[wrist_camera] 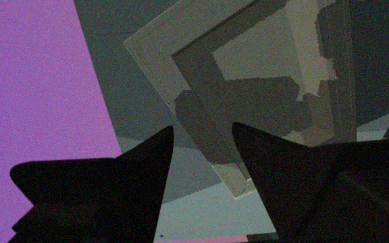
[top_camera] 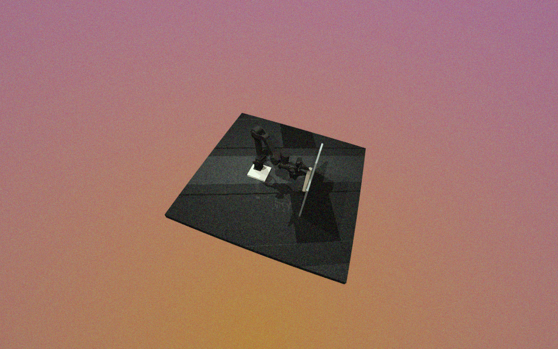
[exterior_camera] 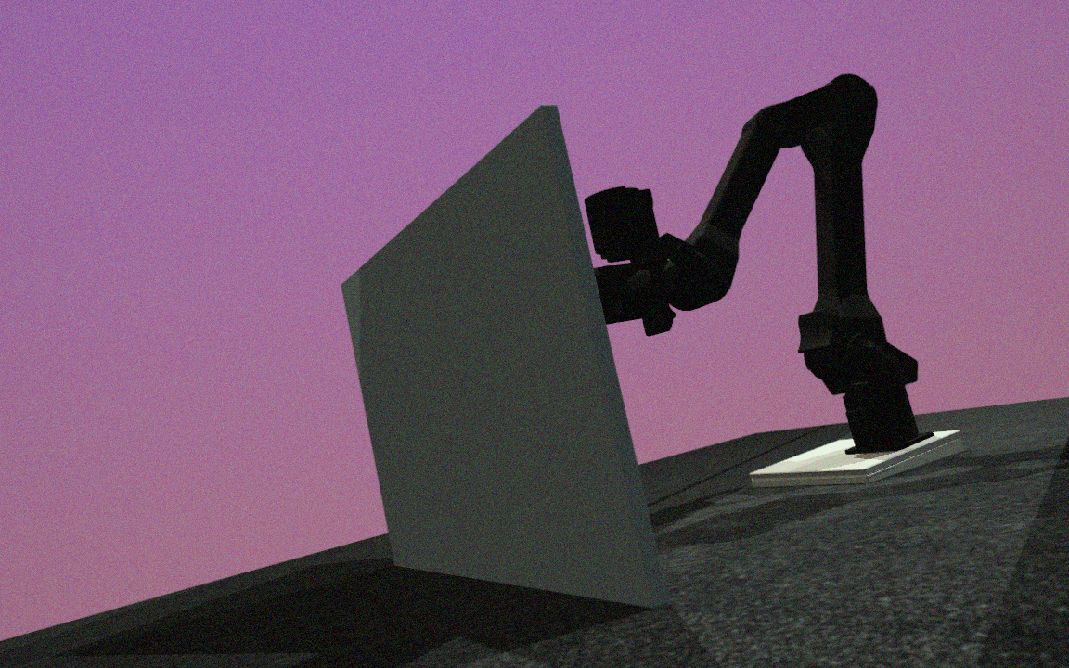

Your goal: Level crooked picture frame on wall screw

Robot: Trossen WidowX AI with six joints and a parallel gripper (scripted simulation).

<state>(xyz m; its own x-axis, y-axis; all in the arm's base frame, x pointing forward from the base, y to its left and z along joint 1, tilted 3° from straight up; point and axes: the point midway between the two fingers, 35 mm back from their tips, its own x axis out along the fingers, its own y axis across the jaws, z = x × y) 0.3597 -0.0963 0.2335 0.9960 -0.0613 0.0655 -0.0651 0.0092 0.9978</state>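
Gripper (wrist_camera: 202,135) half open, holding nothing; picture frame (wrist_camera: 167,57) dead ahead, strongly tilted, one rail slanting between the jaws.

The picture frame (wrist_camera: 162,57) has a pale, matt moulding with a stepped profile and a flat, dull inner panel; its material cannot be told. The wall panel (exterior_camera: 480,366) is a smooth, matt grey-green sheet without visible texture. The gripper (wrist_camera: 202,142) and the arm (exterior_camera: 842,215) present a uniform matt black finish with no highlights. The base plate (exterior_camera: 820,465) is smooth and white. The floor (exterior_camera: 854,572) is dark, with a rough, speckled, granular surface.
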